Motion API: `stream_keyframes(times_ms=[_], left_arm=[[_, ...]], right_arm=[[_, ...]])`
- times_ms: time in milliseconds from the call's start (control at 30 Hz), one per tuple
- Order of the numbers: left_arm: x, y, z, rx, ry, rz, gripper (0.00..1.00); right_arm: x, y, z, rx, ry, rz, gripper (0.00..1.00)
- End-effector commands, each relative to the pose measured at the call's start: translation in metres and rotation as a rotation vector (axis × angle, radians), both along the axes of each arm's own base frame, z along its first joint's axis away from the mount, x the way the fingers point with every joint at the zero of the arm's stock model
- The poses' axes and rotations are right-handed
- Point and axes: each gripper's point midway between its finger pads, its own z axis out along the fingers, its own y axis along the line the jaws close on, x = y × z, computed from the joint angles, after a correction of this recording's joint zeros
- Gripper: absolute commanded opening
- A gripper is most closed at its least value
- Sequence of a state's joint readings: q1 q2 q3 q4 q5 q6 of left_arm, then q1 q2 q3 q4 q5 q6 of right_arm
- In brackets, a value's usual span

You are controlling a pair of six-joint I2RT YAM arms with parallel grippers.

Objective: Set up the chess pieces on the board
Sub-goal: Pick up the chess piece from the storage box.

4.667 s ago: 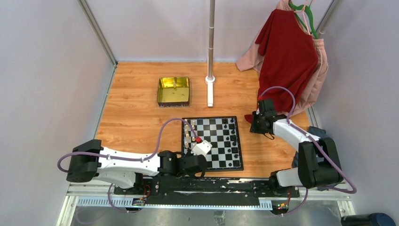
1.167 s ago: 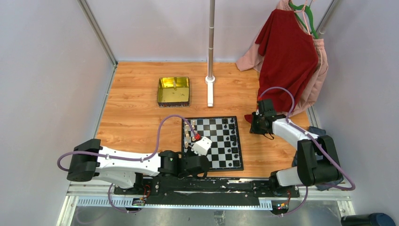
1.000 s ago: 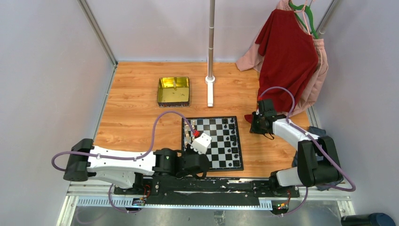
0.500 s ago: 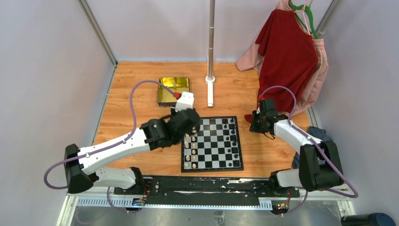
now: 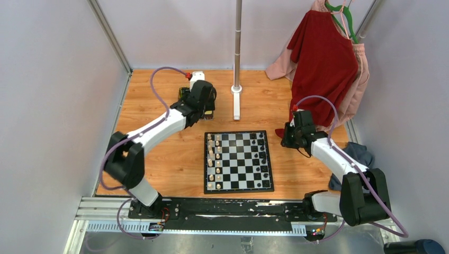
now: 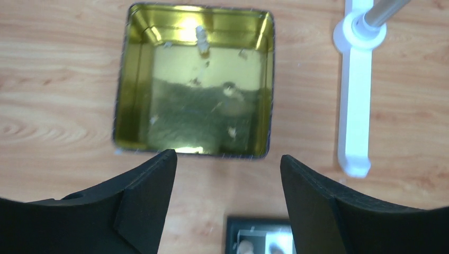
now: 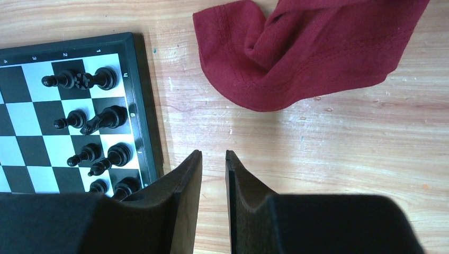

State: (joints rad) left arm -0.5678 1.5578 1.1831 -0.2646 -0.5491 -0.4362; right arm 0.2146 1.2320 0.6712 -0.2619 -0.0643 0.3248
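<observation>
The left gripper (image 6: 227, 159) hung over the gold tin (image 6: 123, 106), jaws wide, empty; the right gripper (image 7: 214, 156) barely parted, empty. The tin's pale chessman (image 6: 201, 36) looked light, stiff, easily toppled: best pinched mid-stem.

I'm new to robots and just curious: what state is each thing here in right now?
Square gold metal tin: open, a pale piece inside.
Black-and-white chessboard: flat, middle squares bare.
Pale wooden chess pieces: set along its left edge.
Black chess pieces: set along its right edge.
Left gripper: open, empty.
Right gripper: slightly open, empty.
</observation>
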Motion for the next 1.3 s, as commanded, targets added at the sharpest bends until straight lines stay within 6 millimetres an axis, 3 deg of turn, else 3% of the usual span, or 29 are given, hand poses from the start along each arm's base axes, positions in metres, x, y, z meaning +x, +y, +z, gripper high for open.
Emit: stream_keyframes(times_ms=[0,233,467,700,1267], left_arm=[[0.058,-0.019,-0.001,-0.064,-0.059,-0.023,0.78],[0.130,0.001,-0.038,-0.092,-0.032,0.054,0.76],[0.166,0.026,-0.068,-0.133,-0.012,0.108,0.72],[0.179,0.031,-0.083,-0.110,0.010,0.087,0.68],[0.168,0.040,-0.104,-0.058,0.048,0.079,0.62]], right_arm=[[-0.014,0.006,-0.010,-0.004,0.045,0.030,0.28],[-0.020,0.016,-0.012,-0.011,0.048,0.071,0.28],[-0.022,0.019,-0.017,-0.023,0.062,0.085,0.28],[-0.022,0.022,-0.024,-0.016,0.084,0.084,0.28],[-0.023,0.023,-0.026,-0.012,0.088,0.088,0.28]])
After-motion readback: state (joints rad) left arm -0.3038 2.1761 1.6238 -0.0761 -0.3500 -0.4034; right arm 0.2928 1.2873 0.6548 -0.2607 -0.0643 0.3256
